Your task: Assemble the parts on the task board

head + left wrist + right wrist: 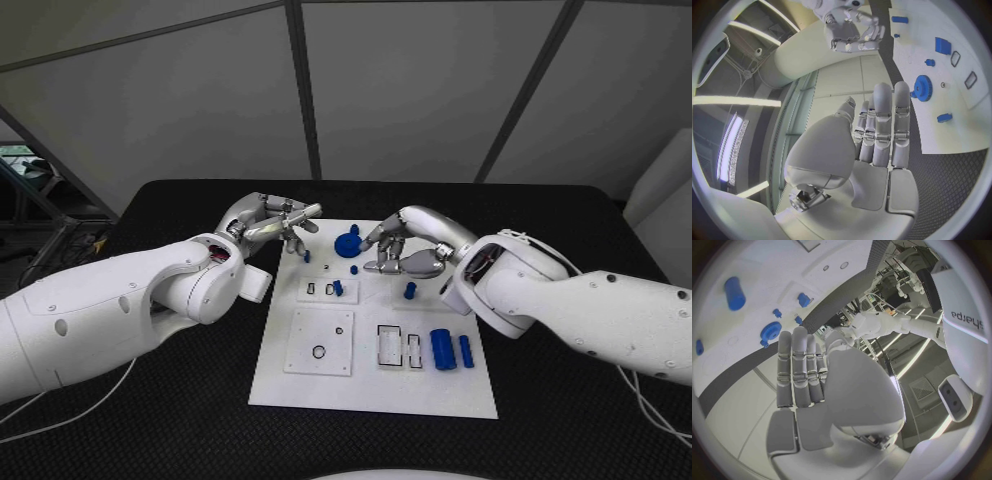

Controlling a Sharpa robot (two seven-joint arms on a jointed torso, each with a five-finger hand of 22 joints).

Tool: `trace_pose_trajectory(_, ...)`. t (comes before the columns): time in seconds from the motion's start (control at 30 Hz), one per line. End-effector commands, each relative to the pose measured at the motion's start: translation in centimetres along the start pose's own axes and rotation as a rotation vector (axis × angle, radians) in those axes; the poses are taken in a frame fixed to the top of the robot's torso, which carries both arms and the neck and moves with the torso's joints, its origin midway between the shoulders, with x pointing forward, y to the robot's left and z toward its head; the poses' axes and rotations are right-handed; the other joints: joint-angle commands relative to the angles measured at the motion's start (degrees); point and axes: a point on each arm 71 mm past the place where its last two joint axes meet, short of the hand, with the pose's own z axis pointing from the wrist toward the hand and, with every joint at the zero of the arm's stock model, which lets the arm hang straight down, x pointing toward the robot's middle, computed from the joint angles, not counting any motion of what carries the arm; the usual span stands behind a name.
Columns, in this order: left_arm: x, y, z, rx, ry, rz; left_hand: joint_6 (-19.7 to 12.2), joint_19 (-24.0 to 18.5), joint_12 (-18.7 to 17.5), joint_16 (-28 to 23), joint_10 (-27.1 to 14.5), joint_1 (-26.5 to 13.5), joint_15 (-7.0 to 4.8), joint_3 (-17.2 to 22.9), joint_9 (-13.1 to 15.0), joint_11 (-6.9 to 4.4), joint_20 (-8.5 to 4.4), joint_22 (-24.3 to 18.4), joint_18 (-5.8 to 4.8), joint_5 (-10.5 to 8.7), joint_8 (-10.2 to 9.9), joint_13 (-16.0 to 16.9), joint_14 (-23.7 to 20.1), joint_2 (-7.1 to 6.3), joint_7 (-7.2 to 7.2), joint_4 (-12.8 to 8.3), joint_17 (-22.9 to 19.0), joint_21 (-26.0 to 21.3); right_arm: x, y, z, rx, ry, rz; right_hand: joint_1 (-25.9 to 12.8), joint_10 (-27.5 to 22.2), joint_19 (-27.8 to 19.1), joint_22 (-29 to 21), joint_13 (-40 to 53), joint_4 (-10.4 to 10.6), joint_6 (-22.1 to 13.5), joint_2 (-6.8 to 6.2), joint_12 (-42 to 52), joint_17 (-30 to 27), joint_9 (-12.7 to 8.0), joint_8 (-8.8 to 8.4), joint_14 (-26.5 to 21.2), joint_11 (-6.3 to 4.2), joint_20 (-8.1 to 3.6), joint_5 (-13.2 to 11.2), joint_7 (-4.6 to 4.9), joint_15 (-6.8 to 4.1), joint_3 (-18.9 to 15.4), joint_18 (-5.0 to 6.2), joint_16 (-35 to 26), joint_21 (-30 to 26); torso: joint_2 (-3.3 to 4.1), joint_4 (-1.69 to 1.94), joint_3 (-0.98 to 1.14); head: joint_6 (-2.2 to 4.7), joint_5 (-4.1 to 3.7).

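The white task board [289, 385] lies in the middle of the black table. A blue gear [348, 243] sits near its far edge, also seen as the blue gear [922, 88] and the blue gear [771, 331]. Two blue cylinders [451, 349] lie at the board's right side; a small blue peg [410, 291] stands further back. My left hand [271, 222] hovers over the board's far left corner, fingers straight [879, 135], holding nothing. My right hand [401, 245] hangs just right of the gear, fingers extended [801, 372], empty.
Raised white plates with slots [320, 340] and rectangular cut-outs [392, 344] occupy the board's near half. A small blue piece [336, 289] stands in a slot by the centre. Black table [173, 420] surrounds the board, with free room in front.
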Motion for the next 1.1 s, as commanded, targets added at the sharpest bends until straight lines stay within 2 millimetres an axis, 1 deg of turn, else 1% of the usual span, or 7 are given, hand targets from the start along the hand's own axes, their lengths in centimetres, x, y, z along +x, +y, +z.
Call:
trace_pose_trajectory(0.03, 0.6, 0.5, -0.1, -0.157, 0.145, 0.201, 0.8, 5.3, 4.8, 16.3, 1.7, -2.0, -1.02, -1.0, 0.8, -1.03, -0.95, 14.0, -2.40, -0.22, 1.0, 3.9, 2.7, -0.97, -1.10, 1.4, 19.6, 11.2, -1.5, -0.9, -0.6, 0.028, 0.004, 0.194, 0.3, 0.2, -1.4, -3.2, -5.6, 0.2, 1.4, -0.32, -6.3, -3.5, -0.1, -0.36, -3.1, 0.65, 1.36, -0.1, 0.63, 1.18, 1.0, -0.16, -7.4, -4.9, -1.02, -0.27, 0.28, -0.45, 0.22)
trace_pose_trajectory(0.17, 0.6, 0.5, 0.0, -0.266, 0.193, 0.305, 2.6, 8.9, 13.7, 23.1, 2.3, -3.2, -2.03, -2.1, 2.7, -2.15, -2.11, 24.7, -3.79, -0.37, 3.1, 11.3, 3.3, -1.49, -2.21, 2.4, 28.4, 19.1, -3.2, -2.4, -1.1, 0.070, -0.029, 0.227, -0.3, 3.5, -0.4, -7.3, -12.5, 0.0, 2.1, -0.52, -12.9, -7.8, -0.2, -1.62, -2.3, 1.31, 2.60, -0.1, 1.13, 2.11, 2.2, 0.32, -14.8, -10.5, -1.67, -0.56, 0.49, -0.85, 0.58)
trace_pose_trajectory(0.3, 0.9, 0.3, 0.3, -0.386, 0.251, 0.455, 2.8, 12.0, 36.0, 24.2, 1.0, -3.7, -2.73, -2.2, 6.6, -3.36, -3.15, 33.2, -5.09, -0.19, 6.4, 34.6, 2.5, 0.08, -3.08, 3.2, 30.0, 24.9, -4.8, -4.1, -1.5, 0.114, -0.073, 0.234, -1.4, 6.4, 3.1, -10.7, -18.2, -0.4, 3.2, -0.69, -18.0, -11.3, -0.2, -3.04, 0.9, 1.39, 2.63, -0.1, 1.09, 2.35, 3.1, 0.38, -20.3, -14.7, -2.19, -0.68, 0.56, -1.18, 0.74)
trace_pose_trajectory(0.37, 1.1, 0.2, 0.6, -0.431, 0.276, 0.530, 2.8, 12.7, 40.9, 24.2, 1.3, -3.1, -2.92, -1.7, 8.1, -3.32, -3.13, 35.9, -5.51, -0.27, 7.8, 40.0, 2.5, 0.51, -3.49, 2.9, 30.3, 26.4, -5.2, -4.6, -1.5, 0.125, -0.088, 0.233, -1.6, 7.0, 3.9, -11.5, -19.2, -0.5, 3.4, -0.67, -18.8, -12.0, -0.2, -3.40, 1.8, 1.35, 2.68, 0.0, 1.14, 2.17, 3.2, 0.23, -21.4, -15.5, -2.36, -0.72, 0.58, -1.29, 0.88)
trace_pose_trajectory(0.6, 2.0, 0.1, 2.0, -0.492, 0.299, 0.694, 1.6, 13.6, 46.2, 24.1, 1.3, -5.5, -3.17, -3.2, 12.2, -3.52, -3.21, 39.0, -6.02, -0.39, 11.3, 46.0, 2.4, 0.24, -3.94, 4.4, 30.7, 28.3, -5.6, -5.0, -1.4, 0.137, -0.113, 0.227, -2.1, 7.5, 4.8, -12.6, -20.8, -0.7, 3.6, -0.92, -20.0, -13.0, -0.2, -4.07, 2.5, 1.61, 2.70, 0.0, 1.19, 2.36, 3.3, 0.21, -23.2, -17.0, -2.73, -0.68, 0.71, -1.69, 0.84)
trace_pose_trajectory(0.8, 2.9, 0.4, 3.3, -0.513, 0.296, 0.779, 0.2, 13.7, 46.9, 24.0, 0.8, -9.0, -3.38, -6.7, 15.9, -3.76, -3.37, 39.9, -6.12, -0.46, 14.1, 46.7, 2.4, -0.04, -4.29, 7.0, 31.0, 28.8, -5.6, -5.1, -1.3, 0.142, -0.119, 0.214, -2.5, 7.4, 4.9, -13.3, -21.5, -0.8, 3.5, -1.10, -20.6, -13.5, -0.2, -4.50, 2.6, 1.81, 2.87, 0.1, 1.38, 2.58, 3.2, 0.16, -24.3, -17.9, -2.63, -0.75, 0.74, -1.73, 0.93)
trace_pose_trajectory(1.1, 3.8, 0.7, 4.2, -0.522, 0.308, 0.839, -0.8, 14.0, 47.0, 23.8, 0.7, -10.1, -3.54, -8.7, 18.6, -3.98, -3.51, 40.9, -6.26, -0.52, 16.0, 46.7, 2.5, 0.43, -4.55, 7.3, 31.2, 29.3, -5.6, -5.2, -1.1, 0.149, -0.117, 0.202, -2.8, 7.2, 4.9, -13.7, -22.0, -0.9, 3.3, -1.25, -21.0, -13.8, -0.2, -4.83, 2.5, 2.03, 3.04, 0.2, 1.56, 2.77, 3.0, 0.14, -25.0, -18.6, -2.45, -0.67, 0.71, -1.91, 0.85)
